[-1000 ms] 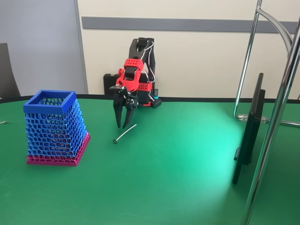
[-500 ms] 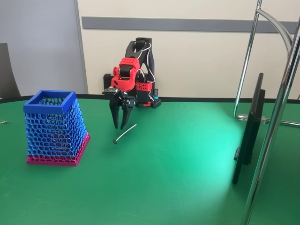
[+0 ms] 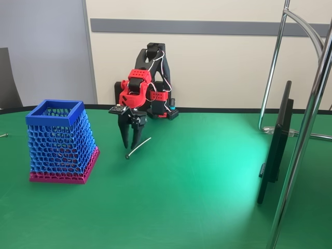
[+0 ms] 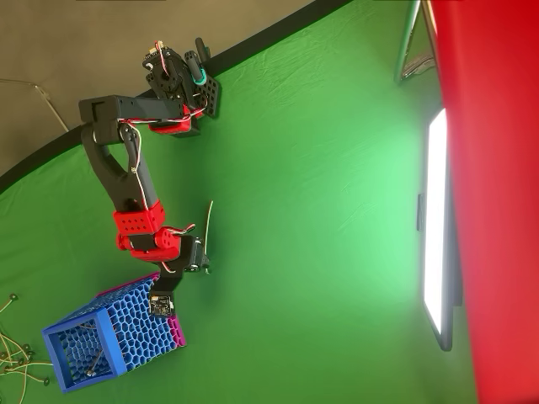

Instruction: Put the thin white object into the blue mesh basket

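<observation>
The thin white object [image 3: 140,147] lies flat on the green table, its dark tip toward the camera in the fixed view. In the overhead view the thin white object [image 4: 209,223] points toward the arm's base. My gripper [image 3: 130,148] hangs point-down just above the stick's dark-tipped end, fingers a little apart and holding nothing. From overhead the gripper [image 4: 200,263] sits between that end and the basket. The blue mesh basket [image 3: 59,142] with its pink base stands upright to the left, apart from the gripper. From overhead, the basket [image 4: 126,328] has its mouth unobstructed.
A dark monitor [image 3: 277,140] stands edge-on at the right beside chrome stand tubes [image 3: 306,129]. The arm's base [image 3: 158,104] is at the table's back edge. Thin wires [image 4: 13,353] lie beyond the basket. A small grey piece [image 4: 94,362] lies inside the basket.
The gripper has moved slightly left and lower, closer to the stick's dark-tipped end. The stick and basket have not moved.
</observation>
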Available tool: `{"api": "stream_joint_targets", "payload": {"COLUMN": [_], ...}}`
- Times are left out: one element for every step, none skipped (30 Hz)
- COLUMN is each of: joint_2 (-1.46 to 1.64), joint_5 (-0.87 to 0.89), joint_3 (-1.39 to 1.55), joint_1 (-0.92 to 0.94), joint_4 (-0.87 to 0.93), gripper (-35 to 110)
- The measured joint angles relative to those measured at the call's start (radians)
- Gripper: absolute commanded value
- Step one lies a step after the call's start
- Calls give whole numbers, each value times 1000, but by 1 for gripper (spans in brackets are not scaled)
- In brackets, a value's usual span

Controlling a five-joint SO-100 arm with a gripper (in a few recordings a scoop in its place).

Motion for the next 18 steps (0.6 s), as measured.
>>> {"api": "stream_joint_targets", "payload": {"joint_2": [-9,-18,-25,-31,-38,-44,-49,-54,-63,-69,-75,-80,-83,-87,-91,-91,-95,-97], "joint_5": [-3,-3,-3,-5,-8,-9,-9,-9,-9,-9,-9,-9,-9,-9,-9,-9,-9,-9], "joint_3": [-9,-18,-25,-29,-35,-40,-41,-41,-48,-49,-49,-51,-51,-51,-51,-51,-51,-51], "joint_1": [2,2,2,3,9,14,14,14,14,12,12,14,14,14,14,14,14,14], "joint_4": [2,5,6,6,6,6,6,6,6,6,6,5,-2,-8,-14,-18,-25,-29], "gripper": [14,14,14,14,14,14,14,14,14,14,15,15,15,15,15,15,15,15]}}
